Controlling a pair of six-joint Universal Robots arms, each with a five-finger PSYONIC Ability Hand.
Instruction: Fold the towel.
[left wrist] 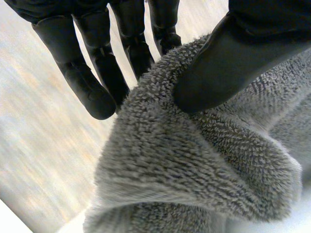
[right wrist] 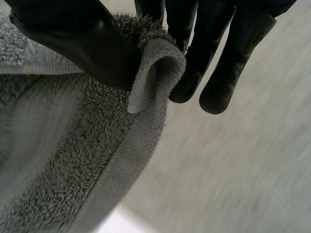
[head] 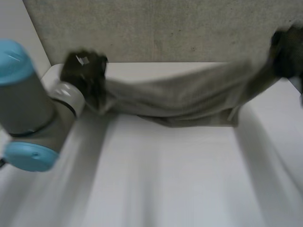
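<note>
Two black hands hold one grey towel (head: 184, 99) up over the white tabletop (head: 165, 184). In the head view, the left hand (head: 86, 71) grips one end and the right hand (head: 285, 49) grips the other. The towel hangs between them and sags in the middle. The right hand is partly cut off at the side, so its fingers are hard to see there. A grey wall (head: 165, 28) stands behind.

In the left wrist view, the thumb (left wrist: 218, 73) presses down on the fluffy towel. The fingers (left wrist: 95, 92) poke out past the towel's edge. This hand is clamped on the towel.

In the right wrist view, the thumb (right wrist: 82, 43) and fingers (right wrist: 221, 92) pinch the towel's hemmed edge, which curls over between them.
</note>
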